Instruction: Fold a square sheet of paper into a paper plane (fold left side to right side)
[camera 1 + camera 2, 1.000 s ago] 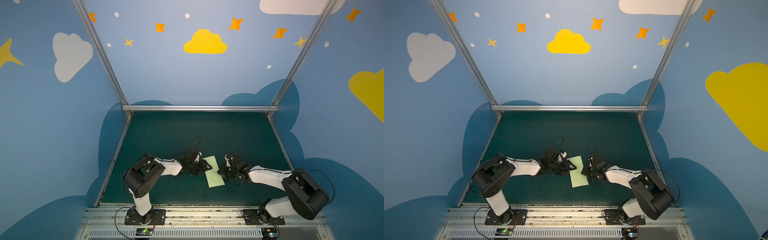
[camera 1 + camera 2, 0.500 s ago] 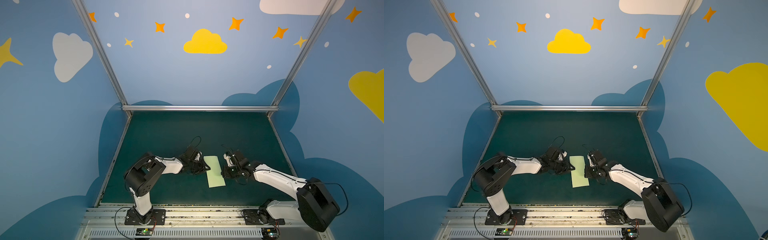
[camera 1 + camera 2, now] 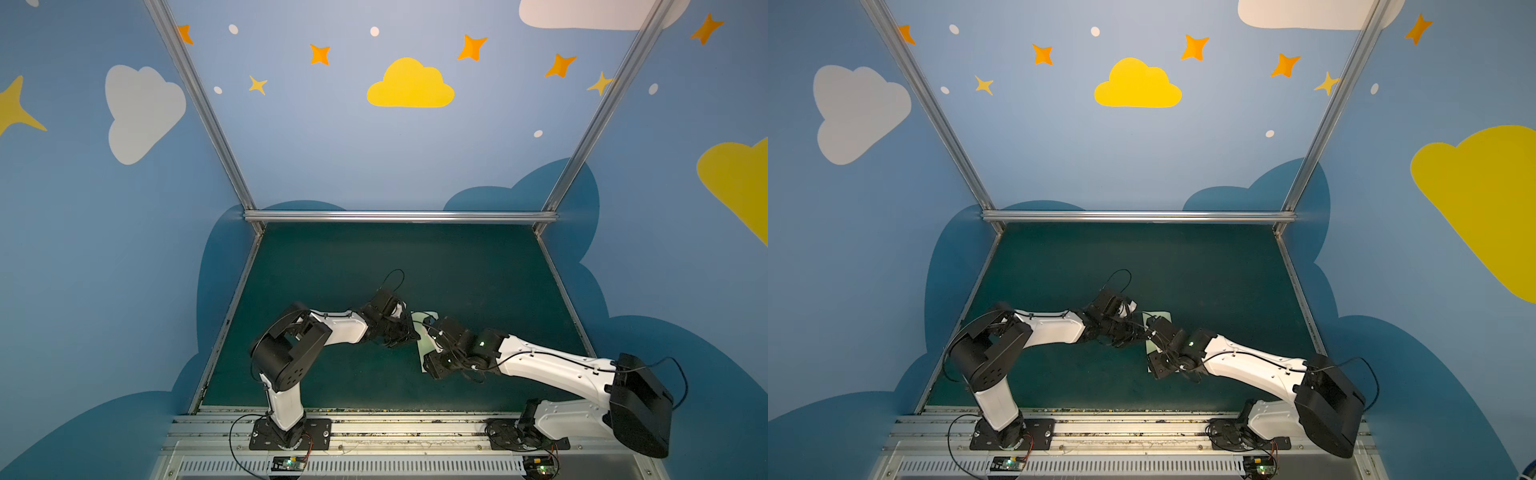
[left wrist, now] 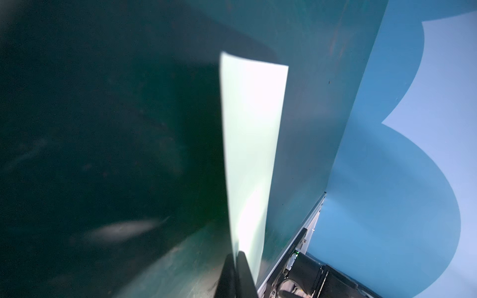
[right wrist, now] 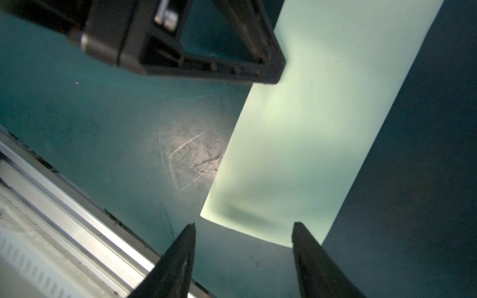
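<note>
The sheet of paper (image 3: 420,321) is pale green and shows as a narrow rectangle on the dark green mat (image 3: 457,270); in both top views the two grippers cover most of it (image 3: 1149,319). My left gripper (image 3: 412,336) is at its left edge. In the left wrist view, that gripper (image 4: 236,255) is shut on the sheet's edge, and the paper (image 4: 251,142) runs away from the fingers, slightly curled. My right gripper (image 3: 429,368) hangs over the sheet's near end. The right wrist view shows this gripper (image 5: 244,225) open, with the paper (image 5: 309,129) just past the tips and nothing between them.
An aluminium rail (image 3: 374,428) runs along the mat's front edge, close to my right gripper (image 3: 1154,366). Blue painted walls and a metal frame (image 3: 399,216) enclose the mat on three sides. The left gripper's black finger (image 5: 206,51) rests at the paper's edge.
My left gripper has shut on the paper's left edge. My right gripper has opened and moved left from beside the paper to over its near end.
</note>
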Available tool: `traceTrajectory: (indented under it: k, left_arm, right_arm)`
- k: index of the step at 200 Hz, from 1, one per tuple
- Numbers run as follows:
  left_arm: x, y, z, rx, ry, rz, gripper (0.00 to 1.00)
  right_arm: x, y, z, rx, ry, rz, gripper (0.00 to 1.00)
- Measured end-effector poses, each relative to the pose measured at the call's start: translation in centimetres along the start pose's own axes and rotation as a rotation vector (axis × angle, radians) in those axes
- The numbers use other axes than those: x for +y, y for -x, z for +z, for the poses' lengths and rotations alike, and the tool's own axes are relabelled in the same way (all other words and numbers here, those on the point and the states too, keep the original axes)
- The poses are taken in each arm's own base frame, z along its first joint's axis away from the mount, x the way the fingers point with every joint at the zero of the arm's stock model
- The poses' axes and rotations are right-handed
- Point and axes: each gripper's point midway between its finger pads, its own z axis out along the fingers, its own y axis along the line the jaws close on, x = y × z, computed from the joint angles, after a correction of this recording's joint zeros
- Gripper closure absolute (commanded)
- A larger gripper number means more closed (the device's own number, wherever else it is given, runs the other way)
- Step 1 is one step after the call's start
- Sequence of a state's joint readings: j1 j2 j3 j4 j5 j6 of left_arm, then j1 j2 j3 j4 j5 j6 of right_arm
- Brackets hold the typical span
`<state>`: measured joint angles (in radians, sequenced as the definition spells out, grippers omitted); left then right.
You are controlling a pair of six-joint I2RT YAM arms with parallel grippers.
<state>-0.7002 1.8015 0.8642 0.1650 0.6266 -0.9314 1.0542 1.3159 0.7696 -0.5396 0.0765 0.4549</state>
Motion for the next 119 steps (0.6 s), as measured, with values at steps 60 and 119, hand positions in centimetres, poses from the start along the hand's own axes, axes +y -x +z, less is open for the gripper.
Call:
traceTrajectory:
  k: [60,119]
  left_arm:
    - [-0.3,-0.4,0.0,0.044,0.005,-0.019,0.97]
    - [0.1,-0.7,0.0,0.062,0.013,-0.026,0.97]
  right_arm:
    - [2.0,-0.7,1.1,0.01,-0.167,-0.18,0.29]
    - [1.0,-0.8,2.0,0.016,-0.299,-0.184,0.42]
